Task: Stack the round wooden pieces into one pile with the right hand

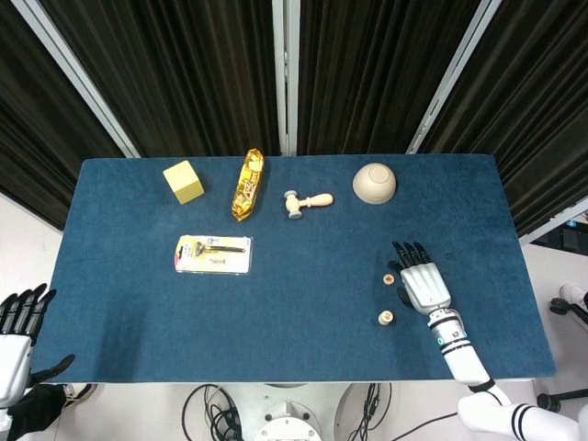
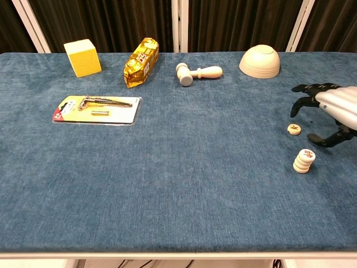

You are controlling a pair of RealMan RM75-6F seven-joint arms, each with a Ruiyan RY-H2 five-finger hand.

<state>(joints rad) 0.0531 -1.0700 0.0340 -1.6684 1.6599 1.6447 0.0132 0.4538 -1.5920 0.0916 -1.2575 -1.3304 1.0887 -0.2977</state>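
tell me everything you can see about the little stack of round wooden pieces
The stack of round wooden pieces is a short pile of pale, flat wooden discs, standing upright though slightly uneven, on the blue table near its right side. The top disc bears a red mark. A single loose disc lies apart, just behind it. The right robot hand hovers beside it, fingers spread, touching neither.
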